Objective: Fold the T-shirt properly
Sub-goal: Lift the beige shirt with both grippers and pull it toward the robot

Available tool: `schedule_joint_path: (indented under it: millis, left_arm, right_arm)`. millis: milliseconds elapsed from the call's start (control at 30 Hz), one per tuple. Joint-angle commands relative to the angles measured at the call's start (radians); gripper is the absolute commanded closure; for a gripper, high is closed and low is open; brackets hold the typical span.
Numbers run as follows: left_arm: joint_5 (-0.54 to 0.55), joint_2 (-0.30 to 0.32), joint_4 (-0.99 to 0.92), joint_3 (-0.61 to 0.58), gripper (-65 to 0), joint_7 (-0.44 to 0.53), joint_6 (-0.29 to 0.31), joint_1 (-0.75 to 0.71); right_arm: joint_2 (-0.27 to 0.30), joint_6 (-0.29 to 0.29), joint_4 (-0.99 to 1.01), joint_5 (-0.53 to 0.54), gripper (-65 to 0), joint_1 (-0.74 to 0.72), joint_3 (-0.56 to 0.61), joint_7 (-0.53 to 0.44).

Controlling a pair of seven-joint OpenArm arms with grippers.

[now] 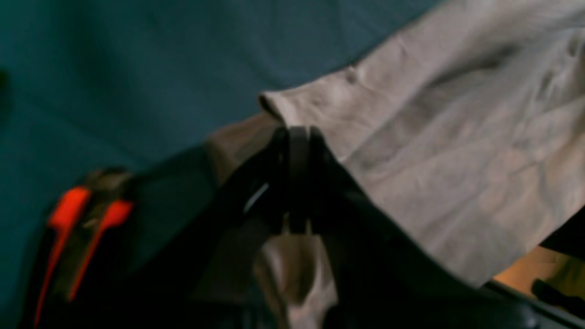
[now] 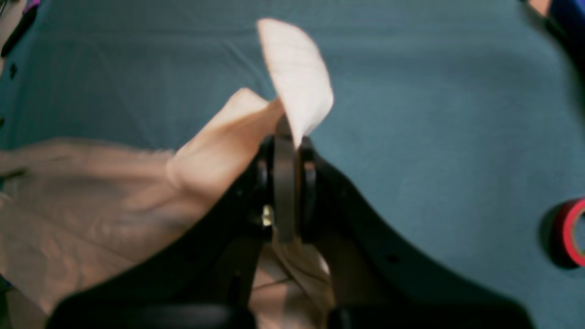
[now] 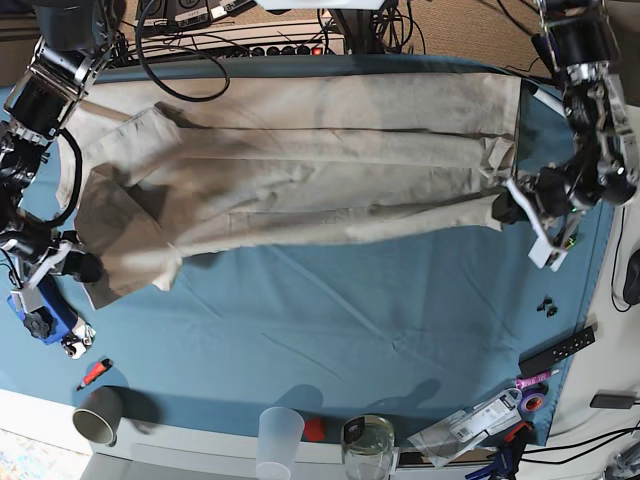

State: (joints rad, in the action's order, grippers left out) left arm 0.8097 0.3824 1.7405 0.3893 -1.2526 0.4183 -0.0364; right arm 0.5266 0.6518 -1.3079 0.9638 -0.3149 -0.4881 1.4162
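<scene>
The T-shirt (image 3: 300, 170) lies spread lengthwise across the far half of the desk (image 3: 330, 330), on its teal cloth, with the near long edge lifted and drawn toward the middle. Both arms hold that edge. The left pincer (image 1: 297, 137) is clenched on a corner of the beige fabric, which bunches just above its tips in the left wrist view. The right pincer (image 2: 285, 137) is likewise clamped on cloth, a pale flap standing up from between its closed jaws. In the base view the left pincer (image 3: 515, 205) sits at the hem end and the right pincer (image 3: 75, 265) at the sleeve end, though the grip there is partly hidden by the arm, so it is likely but not certain that it holds the sleeve's edge.

The step in hand appears to be a lengthwise fold: carrying the near edge over the body of the shirt. The next move calls for both arms to travel together toward the far side, keeping the fabric taut between them, then lowering it so the edges line up before letting go.
</scene>
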Motion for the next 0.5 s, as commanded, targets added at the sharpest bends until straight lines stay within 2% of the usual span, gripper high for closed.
schedule_joint_path:
  millis: [0, 133, 233, 467]
  left_arm:
    - [0.015, 0.017, 0.028, 0.026, 0.0, 0.020, 0.002, 0.000]
    - [0.067, 0.017, 0.050, 0.076, 0.0, 0.021, 0.003, -0.053]
    - [0.079, 0.017, 0.070, 0.079, 0.0, 0.014, 0.028, -0.083]
    - [0.080, 0.016, 0.196, 0.080, 0.0, 0.021, 0.029, -0.185]
  right_arm:
    - [0.025, 0.003, -0.016, 0.022, 0.0, -0.009, -0.009, -0.020]
    - [0.037, 0.002, -0.035, 0.074, 0.0, 0.050, -0.011, -0.020]
    - [0.036, 0.003, -0.109, 0.074, 0.0, 0.106, -0.018, -0.020]
    - [0.036, 0.014, -0.252, 0.068, 0.0, 0.245, -0.019, -0.020]
